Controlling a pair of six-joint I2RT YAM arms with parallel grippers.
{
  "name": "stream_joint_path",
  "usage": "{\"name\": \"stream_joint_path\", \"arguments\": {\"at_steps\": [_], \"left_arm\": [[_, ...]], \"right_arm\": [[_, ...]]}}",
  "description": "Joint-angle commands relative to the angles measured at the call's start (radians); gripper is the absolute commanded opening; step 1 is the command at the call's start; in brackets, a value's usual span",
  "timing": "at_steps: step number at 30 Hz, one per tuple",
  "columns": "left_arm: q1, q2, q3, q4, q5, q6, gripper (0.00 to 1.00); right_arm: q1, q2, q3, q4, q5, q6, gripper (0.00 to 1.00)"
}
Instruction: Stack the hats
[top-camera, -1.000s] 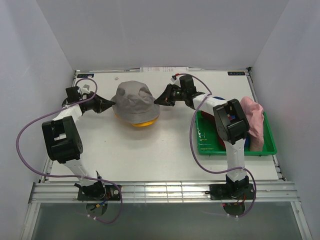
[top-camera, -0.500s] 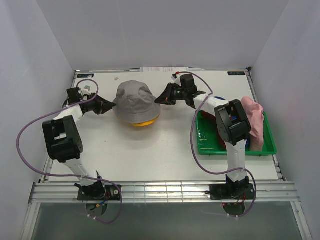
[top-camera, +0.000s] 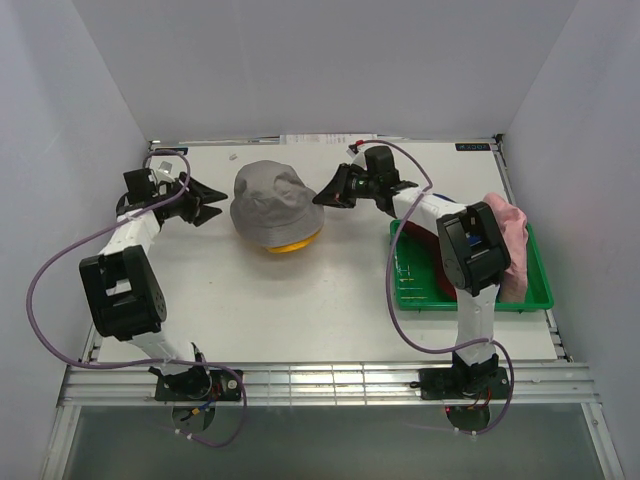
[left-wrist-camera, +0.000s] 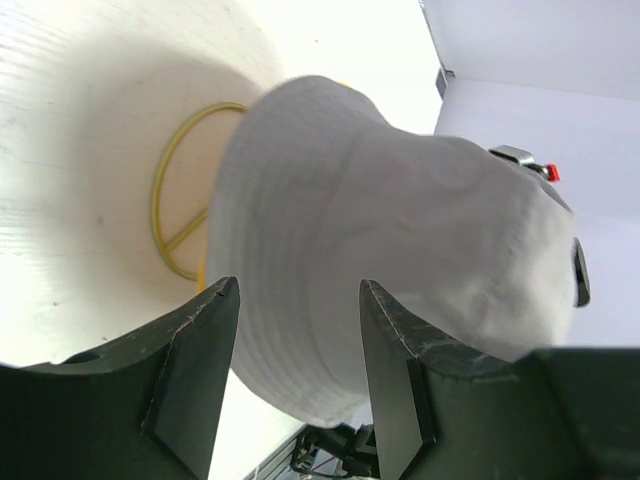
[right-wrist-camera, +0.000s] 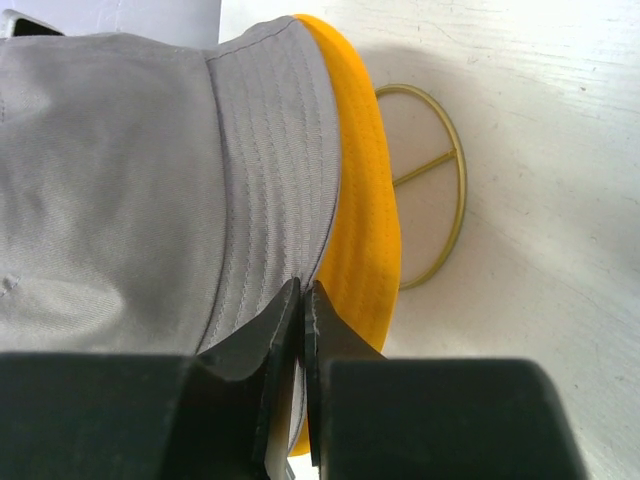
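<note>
A grey hat (top-camera: 272, 198) sits over a yellow hat (top-camera: 291, 243), whose brim shows below it at the front. Both rest on a thin gold wire stand (right-wrist-camera: 441, 222). My left gripper (top-camera: 215, 202) is open just left of the grey hat (left-wrist-camera: 380, 230); the brim lies beyond its spread fingers (left-wrist-camera: 210, 340) and nothing is held between them. My right gripper (top-camera: 319, 199) is on the right side, shut on the edge of the grey hat's brim (right-wrist-camera: 270, 190), with the yellow hat (right-wrist-camera: 362, 200) directly under it. A pink hat (top-camera: 505, 232) lies in the tray.
A green tray (top-camera: 470, 298) stands at the right, partly hidden by my right arm, with the pink hat draped over its far right side. White walls close in the table on three sides. The stand's ring (left-wrist-camera: 172, 215) lies on the table under the hats.
My left gripper has opened, let go of the grey hat's brim and risen slightly. The right gripper stays shut on the brim.
</note>
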Motion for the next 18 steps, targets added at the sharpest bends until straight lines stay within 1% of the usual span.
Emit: {"name": "stream_joint_path", "arguments": {"at_steps": [1,6,8,13,15,18], "left_arm": [[0.004,-0.122,-0.028,-0.005,0.044,-0.017,0.61],[0.004,-0.242,-0.127,0.006,0.082,-0.046,0.58],[0.004,-0.277,-0.177,0.015,0.095,-0.06,0.57],[-0.003,-0.398,-0.282,0.015,0.11,-0.083,0.56],[-0.018,-0.455,-0.367,0.03,0.102,-0.127,0.57],[-0.035,-0.486,-0.395,0.059,0.092,-0.151,0.58]], "right_arm": [[-0.001,-0.076,-0.02,0.054,-0.008,-0.014,0.1],[0.01,-0.114,-0.069,0.088,-0.008,-0.014,0.17],[0.015,-0.127,-0.083,0.097,-0.005,-0.016,0.18],[0.027,-0.162,-0.133,0.117,0.006,-0.028,0.18],[0.034,-0.176,-0.161,0.135,0.011,-0.031,0.17],[0.039,-0.179,-0.181,0.149,0.012,-0.031,0.17]]}}
